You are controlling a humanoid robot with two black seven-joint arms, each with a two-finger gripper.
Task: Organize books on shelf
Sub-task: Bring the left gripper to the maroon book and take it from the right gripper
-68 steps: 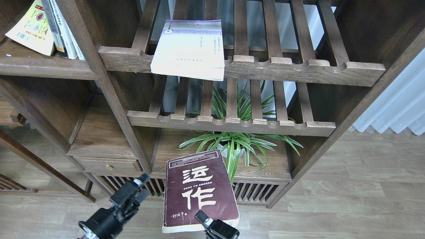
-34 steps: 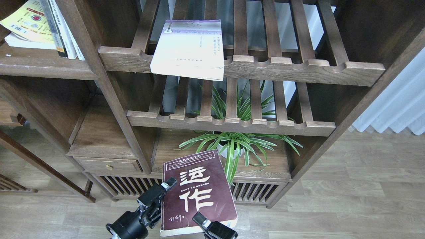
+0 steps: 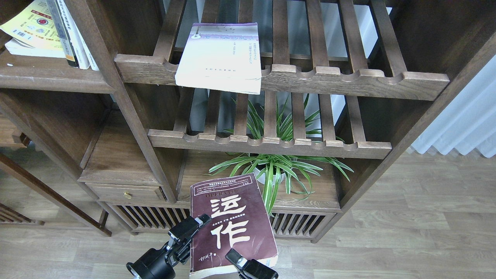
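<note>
So the maroon book (image 3: 232, 226) is sitting low in my view, cover facing up at me, out in front of the cabinet's bottom section and above the wood floor (image 3: 387, 240). My right gripper (image 3: 236, 259) is clamped on its near bottom edge, one finger lying over the cover. My left gripper (image 3: 190, 228) is pressing right up against the book's left edge; it's dark and angled, so I can't tell if the fingers are apart or together.

Room-wise, the right side of the book is looking open, just floor there. Its top corner is overlapping the leaves of the spider plant (image 3: 277, 162), which is standing in the lower compartment right behind it.

Higher up, the white paperback (image 3: 221, 58) is lying on the upper slatted rack (image 3: 348, 77), overhanging its scalloped front rail. The green-yellow paperback (image 3: 31, 27) is leaning on the flat shelf (image 3: 50, 79) top left, next to some slim books (image 3: 73, 35).
</note>
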